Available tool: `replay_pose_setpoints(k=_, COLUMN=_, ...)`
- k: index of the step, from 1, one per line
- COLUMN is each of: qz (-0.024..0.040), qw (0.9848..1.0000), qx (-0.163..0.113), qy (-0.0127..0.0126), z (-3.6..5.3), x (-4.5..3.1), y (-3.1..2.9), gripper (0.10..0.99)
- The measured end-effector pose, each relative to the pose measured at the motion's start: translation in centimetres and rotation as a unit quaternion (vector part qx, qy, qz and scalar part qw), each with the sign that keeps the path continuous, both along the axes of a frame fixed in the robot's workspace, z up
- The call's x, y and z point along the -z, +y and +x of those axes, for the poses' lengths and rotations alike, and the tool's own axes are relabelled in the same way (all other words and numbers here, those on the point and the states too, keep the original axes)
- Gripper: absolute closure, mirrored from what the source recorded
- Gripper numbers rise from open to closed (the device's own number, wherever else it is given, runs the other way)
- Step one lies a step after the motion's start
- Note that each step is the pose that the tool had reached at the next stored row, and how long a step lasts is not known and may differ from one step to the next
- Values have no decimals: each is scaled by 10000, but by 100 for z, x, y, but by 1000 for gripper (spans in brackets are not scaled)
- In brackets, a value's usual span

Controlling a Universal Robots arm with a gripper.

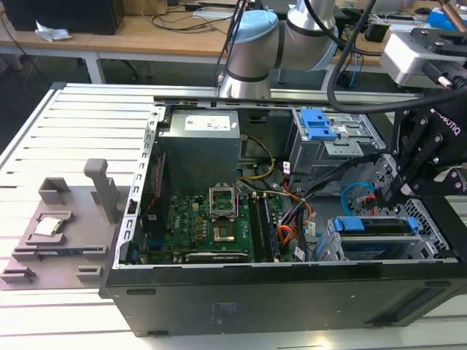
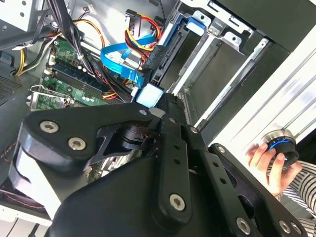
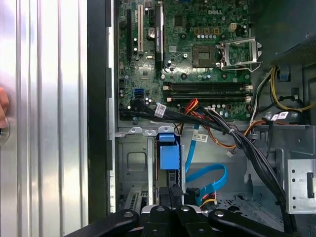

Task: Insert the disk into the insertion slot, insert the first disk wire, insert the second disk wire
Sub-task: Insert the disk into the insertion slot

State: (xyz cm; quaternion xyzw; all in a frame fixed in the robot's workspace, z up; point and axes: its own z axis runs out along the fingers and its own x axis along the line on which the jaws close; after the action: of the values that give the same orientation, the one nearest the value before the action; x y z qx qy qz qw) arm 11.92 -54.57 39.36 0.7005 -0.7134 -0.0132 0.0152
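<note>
Progress check: the disk looks fully home in the insertion slot, at the exterior view's right end of the open computer case, with its blue carrier showing at the cage mouth. So step one looks done to me.

The wires are the current job. The tool sits just behind the disk, closed down narrow, with the pale blue end of the disk's carrier at its tips, as far as I can tell. I don't see either wire seated in the disk yet.

Writing-wise: a white sticker on the power supply, little white tags on the black wire bundle, and lettering on the tool body. Nothing I'd quote.
</note>
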Motion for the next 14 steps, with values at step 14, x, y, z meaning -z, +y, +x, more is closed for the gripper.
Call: replay_pose_setpoints(k=14, qz=1, qw=10000, qx=0, qy=0, z=17, x=129, y=-83, gripper=980)
